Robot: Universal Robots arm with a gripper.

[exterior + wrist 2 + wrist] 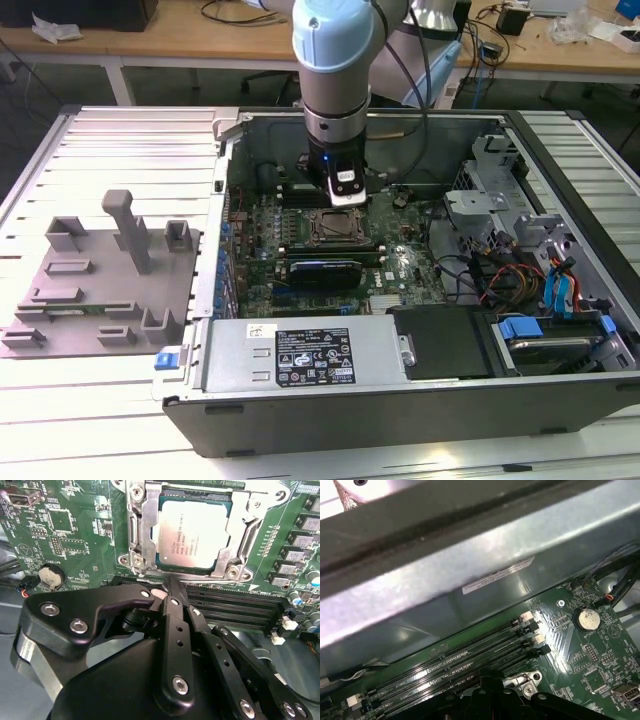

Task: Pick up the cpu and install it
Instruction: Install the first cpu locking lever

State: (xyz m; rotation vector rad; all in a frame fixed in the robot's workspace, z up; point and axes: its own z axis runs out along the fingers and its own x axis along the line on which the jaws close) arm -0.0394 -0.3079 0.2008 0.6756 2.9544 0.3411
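the cpu (pixel 192 535) lies flat inside the socket frame (pixel 137 535) on the motherboard (pixel 75 520), silvery top up, metal bracket around its edges. It looks level from this angle. Whether it is fully keyed in, or the bracket latched, can't be told.

The gripper (pixel 171 584) is just off the socket's edge, over the memory slots (pixel 230 605), fingers together with nothing between them. In the exterior view the gripper (pixel 347 195) hangs low inside the computer case (pixel 420 400), right above the socket area.

Risks:
- If the chip sits slightly off its keys, any downward push or bracket closure likely bends socket pins. Cause: misalignment that isn't visible from above.
- The fingertips are very close to the frame and slot rows, so a sideways drift could nudge the chip out of seat or clip a slot latch.
- The coin cell (pixel 50 577) and small board parts sit near the gripper body, so a tilt or rotation could hit them.
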